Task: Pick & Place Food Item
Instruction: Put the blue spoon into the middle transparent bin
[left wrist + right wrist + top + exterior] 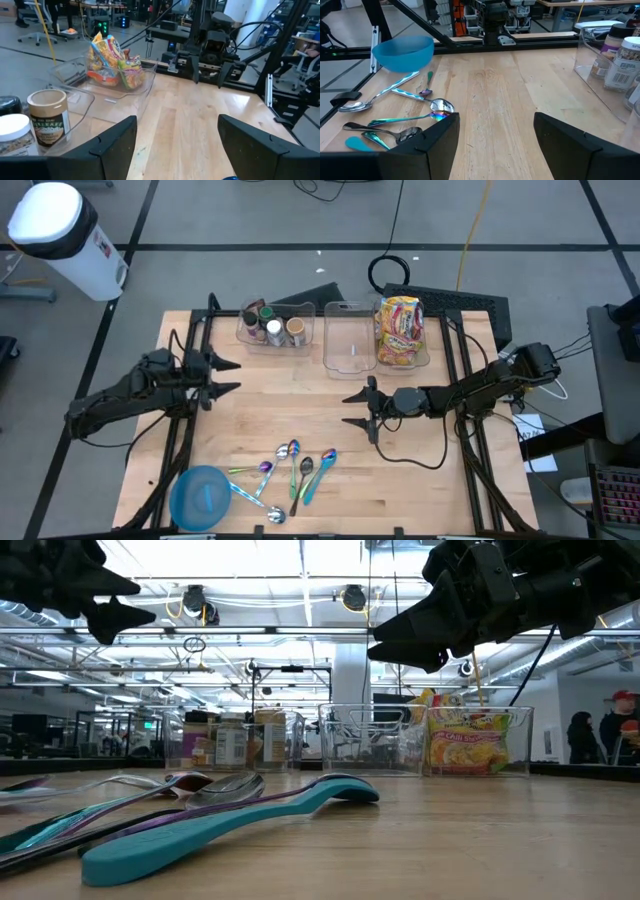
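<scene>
Hovering over bare wood, both grippers empty, fingers spread.

High view: left gripper point(226, 376) sits short of the jar bin point(274, 327); right gripper point(356, 408) hangs mid-table, its fingertips aimed away from the snack bin point(402, 332). Empty bin point(348, 340) lies between the two. Snack bags point(399, 328), the likely food item, stand upright in their bin, well apart from either set of fingers. Spoons point(293, 468) and blue bowl point(203, 497) lie on the near side, clear of both.

Low view: both grippers ride high above the board; bags point(466, 744) visible through clear bin walls.

Left wrist view: fingers point(116, 141) wide; bags point(111, 62) ahead and off to one side of the gap, jars point(47, 117) beside one finger.

Right wrist view: fingers point(437, 141) wide; only spoons and bowl point(402, 51) ahead, no food.

Judgement: the left arm seems better placed. Centre the gap on one bag's top edge first, descend inside the walls, pinch crosswise, lift straight up before travelling. Soft crinkly packs may slip or drag a neighbour along.
</scene>
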Robot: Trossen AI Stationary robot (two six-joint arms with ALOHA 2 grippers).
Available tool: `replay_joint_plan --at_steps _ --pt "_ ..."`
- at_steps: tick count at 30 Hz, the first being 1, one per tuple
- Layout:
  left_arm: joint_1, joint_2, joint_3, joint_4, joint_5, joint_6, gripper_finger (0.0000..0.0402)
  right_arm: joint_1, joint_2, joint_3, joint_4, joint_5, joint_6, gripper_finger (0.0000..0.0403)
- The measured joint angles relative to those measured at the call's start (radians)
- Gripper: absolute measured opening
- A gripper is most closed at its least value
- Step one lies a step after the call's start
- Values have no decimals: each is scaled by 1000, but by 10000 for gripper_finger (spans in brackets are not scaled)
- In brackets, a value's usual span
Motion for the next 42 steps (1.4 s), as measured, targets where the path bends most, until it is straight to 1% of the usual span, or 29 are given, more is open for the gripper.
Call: replay_joint_plan --at_steps 7,17,25,30,34,39,42 --pt "0 0 -38 38 1 -4 271 0 0 0 1 0 0 247" --pt "0 1 -40 37 -1 -32 258 3 0 0 4 -1 0 247" --pt "0 1 -40 36 -1 -87 274 90 33 10 2 -3 0 247" --pt "0 1 -40 35 -2 -130 284 153 117 93 -40 -4 -43 247" --pt "0 1 -40 35 -2 -130 286 182 205 220 -158 -4 -81 247" --pt "0 1 -40 35 -2 -130 278 206 337 394 -316 -4 -117 247" --pt "0 1 -40 35 -2 -130 272 210 417 471 -377 -5 -152 247"
